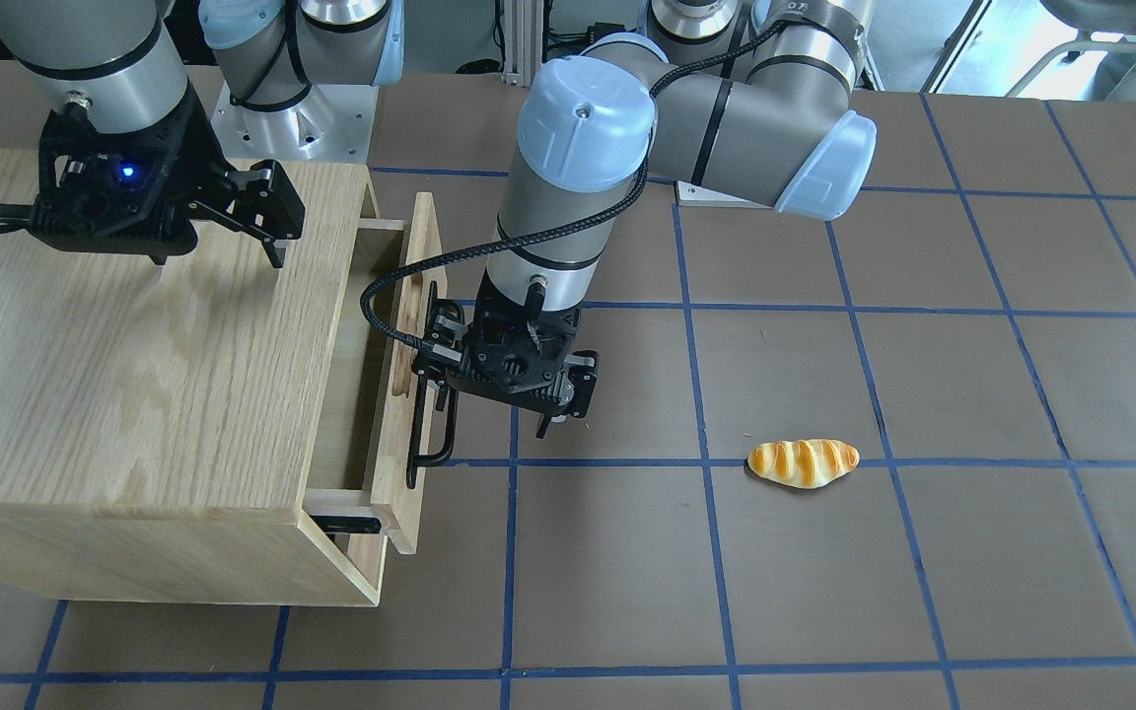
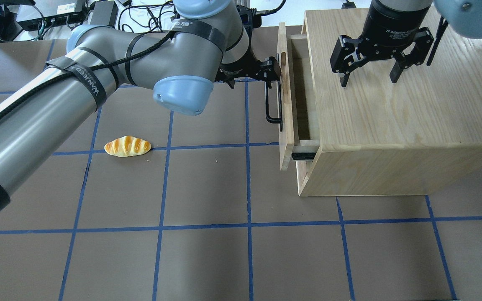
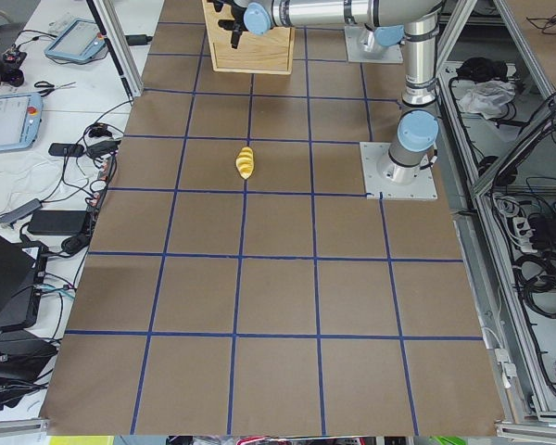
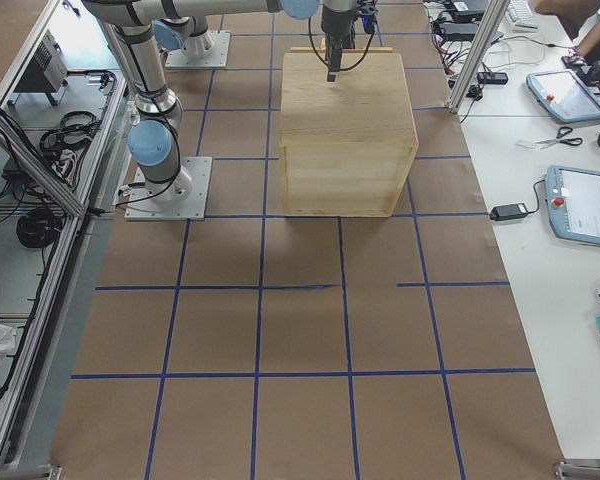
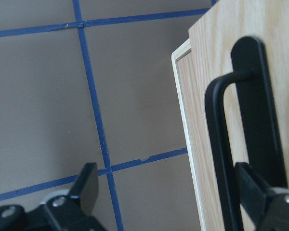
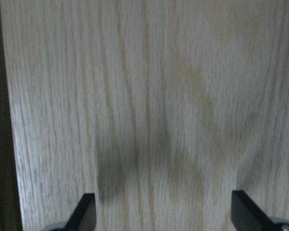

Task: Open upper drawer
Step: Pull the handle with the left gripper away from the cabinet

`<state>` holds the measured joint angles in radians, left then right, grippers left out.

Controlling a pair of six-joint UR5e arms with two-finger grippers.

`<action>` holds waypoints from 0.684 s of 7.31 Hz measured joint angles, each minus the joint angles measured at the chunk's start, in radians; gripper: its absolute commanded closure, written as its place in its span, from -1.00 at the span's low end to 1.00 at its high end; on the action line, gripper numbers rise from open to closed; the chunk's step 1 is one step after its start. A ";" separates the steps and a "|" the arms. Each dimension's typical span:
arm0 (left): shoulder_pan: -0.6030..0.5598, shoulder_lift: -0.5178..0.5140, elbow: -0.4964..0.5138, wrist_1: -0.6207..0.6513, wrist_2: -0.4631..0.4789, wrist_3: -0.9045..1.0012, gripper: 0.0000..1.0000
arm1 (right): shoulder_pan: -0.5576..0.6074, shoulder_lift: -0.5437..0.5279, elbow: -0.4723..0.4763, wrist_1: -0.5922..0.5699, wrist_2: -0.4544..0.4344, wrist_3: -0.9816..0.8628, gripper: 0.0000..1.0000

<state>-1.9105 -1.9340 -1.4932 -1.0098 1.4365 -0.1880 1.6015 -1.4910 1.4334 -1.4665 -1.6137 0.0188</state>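
The oak cabinet (image 2: 391,125) stands on the table (image 2: 207,188) at the robot's right, with the right pincer (image 2: 368,79) spread open just over its top. The upper drawer (image 2: 287,136) juts a little from the cabinet's face towards the robot's left, a black rail showing. Its bar handle (image 2: 267,102) runs level along the front, across the pull line. The nearer left pincer (image 5: 166,178) stands open with the bar between its fingers, so the pull probably goes straight leftward.
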 measured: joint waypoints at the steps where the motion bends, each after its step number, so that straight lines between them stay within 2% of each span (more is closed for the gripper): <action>1: 0.008 0.001 0.000 -0.005 0.002 0.011 -1.00 | 0.000 0.000 0.000 0.000 0.000 0.001 -1.00; 5: 0.038 0.018 0.000 -0.043 0.002 0.024 -1.00 | 0.000 0.000 0.000 0.000 0.000 0.000 -1.00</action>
<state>-1.8723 -1.9164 -1.4930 -1.0531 1.4389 -0.1643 1.6015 -1.4910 1.4334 -1.4665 -1.6137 0.0184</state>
